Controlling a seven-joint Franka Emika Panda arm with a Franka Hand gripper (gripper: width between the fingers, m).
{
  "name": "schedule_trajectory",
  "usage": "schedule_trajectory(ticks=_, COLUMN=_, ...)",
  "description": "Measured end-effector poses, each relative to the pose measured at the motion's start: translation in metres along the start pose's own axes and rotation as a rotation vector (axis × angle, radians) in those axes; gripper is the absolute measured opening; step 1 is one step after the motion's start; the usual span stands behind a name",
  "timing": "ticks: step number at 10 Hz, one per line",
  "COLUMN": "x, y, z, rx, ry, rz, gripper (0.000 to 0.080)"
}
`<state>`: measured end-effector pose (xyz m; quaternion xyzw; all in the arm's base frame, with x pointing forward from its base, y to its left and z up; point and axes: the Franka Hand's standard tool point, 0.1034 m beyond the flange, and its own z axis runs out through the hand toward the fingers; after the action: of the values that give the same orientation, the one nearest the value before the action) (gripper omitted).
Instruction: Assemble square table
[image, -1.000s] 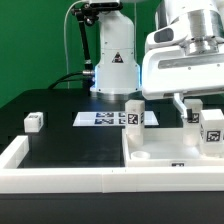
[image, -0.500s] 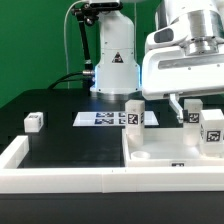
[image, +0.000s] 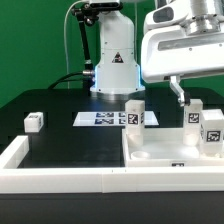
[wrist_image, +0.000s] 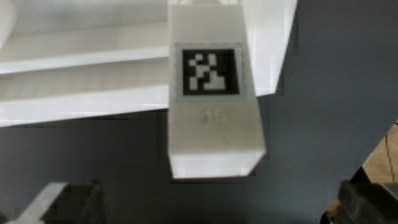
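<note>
My jaws stand wide apart and hold nothing. In the wrist view a tagged leg (wrist_image: 215, 95) sits between them with a clear gap on either side. The slab (image: 165, 152) lies on the black worktop (image: 65, 140) at the exterior view's right. Three legs stand upright on it: left leg (image: 134, 113), middle leg (image: 193, 112) and right leg (image: 212, 130). A fourth leg (image: 34, 122) lies well apart at the exterior view's left. My worry is that these legs may be only loosely seated, so a sideways move at this height could tip the middle one. The only markings are black-white tag patterns, also on the marker board (image: 100, 118), and a warning triangle on my base. I can read no words or brand.
</note>
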<state>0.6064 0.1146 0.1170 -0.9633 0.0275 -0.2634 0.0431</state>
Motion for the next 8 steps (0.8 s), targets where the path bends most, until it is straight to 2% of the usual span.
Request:
schedule_trajectory(ticks=1, x=-0.007, y=-0.003, z=0.002, rx=0.011, ry=-0.102, rz=0.006, gripper=0.0649)
schedule_trajectory(ticks=2, x=-0.005, y=-0.002, z=0.002, rx=0.016, ry=-0.154, rz=0.012, gripper=0.0649)
schedule_trajectory(ticks=6, x=-0.01, y=0.006, z=0.016, rx=0.018, ry=-0.437, rz=0.054, gripper=0.0649)
schedule_trajectory(ticks=7, x=-0.011, y=0.008, z=0.015, rx=0.023, ry=-0.513, rz=0.068, gripper=0.0649)
schedule_trajectory(ticks=8, x=-0.01, y=0.004, z=0.01, rx=0.03, ry=-0.566, rz=0.079, gripper=0.0649)
